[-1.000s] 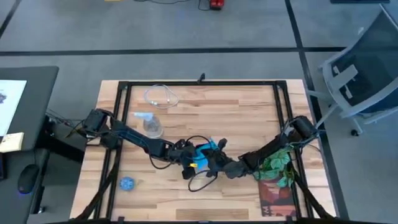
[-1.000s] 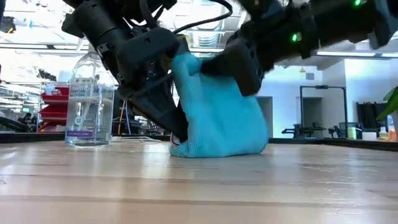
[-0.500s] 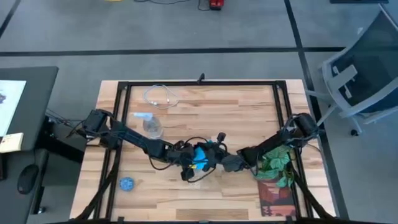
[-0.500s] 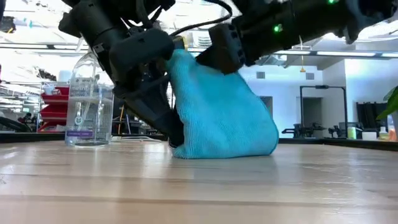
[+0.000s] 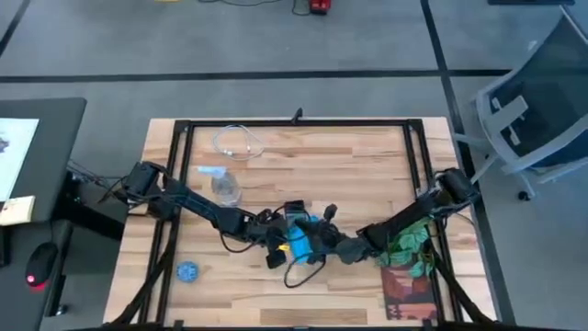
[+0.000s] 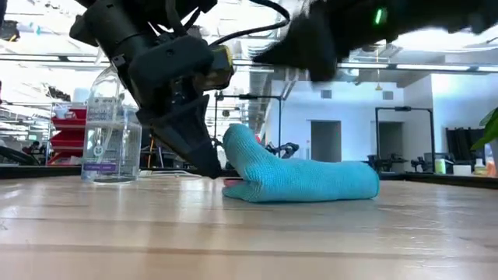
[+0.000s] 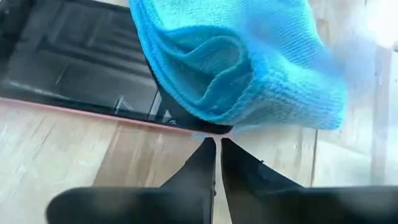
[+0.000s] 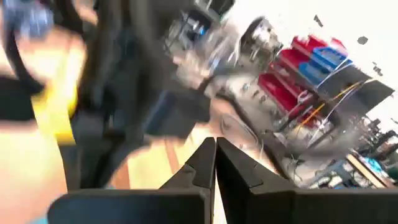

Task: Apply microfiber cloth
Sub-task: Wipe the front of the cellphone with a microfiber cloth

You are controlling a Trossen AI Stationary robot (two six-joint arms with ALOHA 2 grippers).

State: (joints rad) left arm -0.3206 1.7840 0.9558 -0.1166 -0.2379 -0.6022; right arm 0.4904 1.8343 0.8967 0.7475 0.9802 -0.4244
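The sky-blue microfiber cloth (image 6: pixel 303 179) lies bunched and folded on the table. In the left wrist view the cloth (image 7: pixel 249 68) covers one end of a black phone (image 7: pixel 74 62) that lies flat. My left gripper (image 7: pixel 217 142) is shut, with its tips down at the phone's edge beside the cloth (image 5: pixel 299 241). My right gripper (image 8: pixel 216 144) is shut on nothing and hangs blurred above the cloth in the low view (image 6: pixel 311 43). My left gripper's shut fingertips (image 7: pixel 208 155) meet the phone's pink-rimmed long edge (image 7: pixel 186 127), right under the cloth's folded edge. The fingers slant down from the table's left. The phone lies flat on the table.
A clear spray bottle (image 5: pixel 223 187) stands behind the left arm, with a loop of clear tubing (image 5: pixel 239 142) farther back. A small blue disc (image 5: pixel 187 270) lies near the front left. A green plant (image 5: pixel 409 244) and a reddish card (image 5: pixel 404 290) sit at the right.
My right gripper has let go of the cloth and moved up and away from it. The cloth, held up in a tall peak before, has dropped and now lies low and spread toward the right over the phone. My left gripper has stayed at the phone's edge.
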